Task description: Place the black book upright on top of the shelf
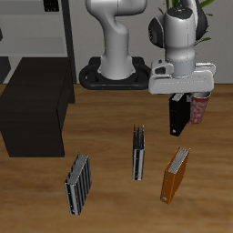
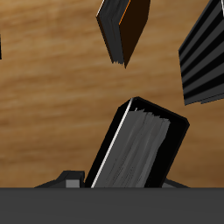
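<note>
The black book (image 1: 179,118), matte black with white page edges, hangs upright in my gripper (image 1: 180,98) above the table, beside a pink mug. In the wrist view the book (image 2: 140,144) fills the middle, with its pale page edge showing, and my gripper (image 2: 128,181) is shut on its upper end. The shelf (image 1: 36,105) is a low, wide black cabinet far across the table from the gripper, and its top is bare.
The pink mug (image 1: 198,107) stands right beside the held book. The orange-brown book (image 1: 176,175) (image 2: 122,31) and a dark striped book (image 1: 138,151) (image 2: 206,61) stand nearer the front edge. Another striped book (image 1: 79,183) stands before the shelf. A tall grey rack (image 1: 41,27) stands behind the shelf.
</note>
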